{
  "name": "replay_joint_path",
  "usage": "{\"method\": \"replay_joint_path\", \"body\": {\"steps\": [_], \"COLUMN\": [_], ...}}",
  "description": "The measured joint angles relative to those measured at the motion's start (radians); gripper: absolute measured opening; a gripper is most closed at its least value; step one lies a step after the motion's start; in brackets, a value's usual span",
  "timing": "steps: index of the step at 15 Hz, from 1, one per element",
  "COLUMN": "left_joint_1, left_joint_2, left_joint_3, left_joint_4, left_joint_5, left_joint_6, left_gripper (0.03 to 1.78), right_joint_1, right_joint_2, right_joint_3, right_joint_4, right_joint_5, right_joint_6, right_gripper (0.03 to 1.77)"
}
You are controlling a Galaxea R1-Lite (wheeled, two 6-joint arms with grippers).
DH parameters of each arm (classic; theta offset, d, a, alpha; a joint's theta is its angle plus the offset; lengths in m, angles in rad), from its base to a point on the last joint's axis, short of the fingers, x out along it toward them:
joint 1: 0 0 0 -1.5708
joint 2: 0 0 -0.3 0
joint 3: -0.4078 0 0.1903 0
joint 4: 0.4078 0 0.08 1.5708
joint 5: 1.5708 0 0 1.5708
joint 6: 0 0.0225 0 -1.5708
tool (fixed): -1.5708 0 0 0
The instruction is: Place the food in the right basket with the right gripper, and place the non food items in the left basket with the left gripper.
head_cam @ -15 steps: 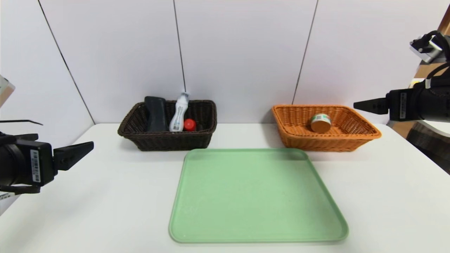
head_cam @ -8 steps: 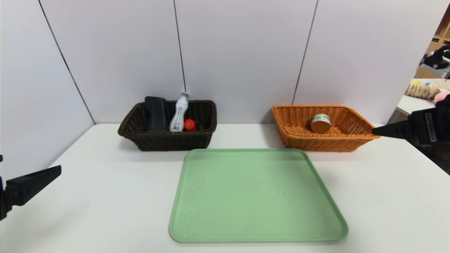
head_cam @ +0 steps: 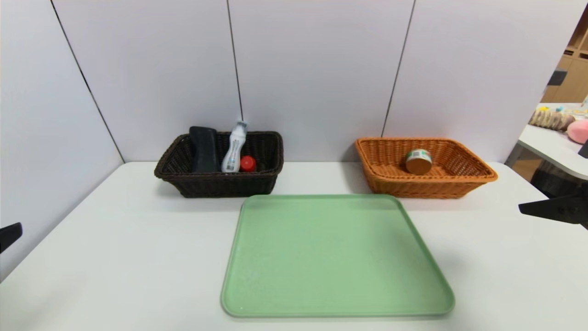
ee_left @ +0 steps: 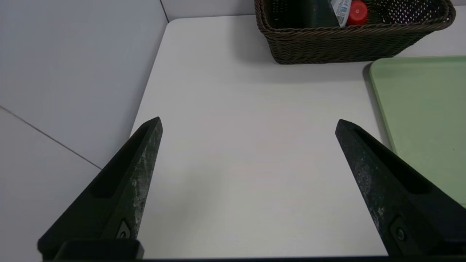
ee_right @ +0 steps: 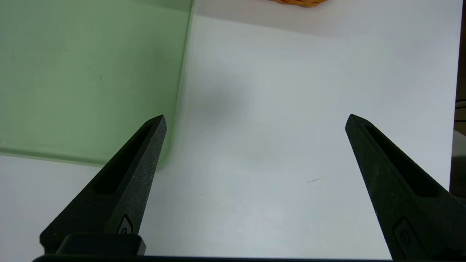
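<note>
Between the left basket [head_cam: 219,184] and right basket [head_cam: 425,181] lay a bare green tray [head_cam: 337,257]. Tin can [head_cam: 418,161] sat in the right; bottle [head_cam: 233,149], black case [head_cam: 204,149], red object [head_cam: 247,163] in the left. Left gripper [ee_left: 247,125] and right gripper [ee_right: 255,122] gaped wide, holding nothing.

A pale green tray [head_cam: 337,257] with rounded corners and a low raised rim lies flat on a white desk [head_cam: 115,257], centred between the side edges and near the front edge, nothing resting on it. White wall panels [head_cam: 317,69] with dark vertical seams close off the desk's back edge and its left edge. Beyond the right edge stands a second white table [head_cam: 553,145] carrying a pink rounded object [head_cam: 578,131] and a tan ridged item [head_cam: 549,120], in front of wooden shelving [head_cam: 572,76].
</note>
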Motion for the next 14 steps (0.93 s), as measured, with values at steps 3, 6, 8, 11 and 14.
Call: {"method": "replay_joint_path", "body": {"steps": [3,6,8,11,14], "left_joint_1": [0.051,0.078,0.083,0.085,0.087], "left_joint_2": [-0.051,-0.133,-0.200,-0.324,-0.413], "left_joint_3": [0.023,0.074,0.102,0.148,0.179], "left_joint_4": [0.002,0.012,0.051,0.126,0.163], "left_joint_5": [0.003,0.010,0.018,0.041,0.084], "left_joint_6": [0.017,0.039,0.040,0.042,0.018], "left_gripper": [1.69,1.69,1.69,1.69,1.69], "right_joint_1": [-0.033,-0.073,-0.099,-0.127,-0.144], "right_joint_2": [-0.067,-0.165,-0.253,-0.424,-0.614], "right_joint_3": [0.075,0.167,0.251,0.396,0.486], "right_joint_4": [-0.006,-0.012,-0.024,-0.072,-0.090], "right_joint_5": [0.001,0.000,0.000,-0.015,-0.021], "right_joint_6": [0.002,0.007,0.009,0.009,0.006], "right_gripper": [1.69,1.69,1.69,1.69,1.69]}}
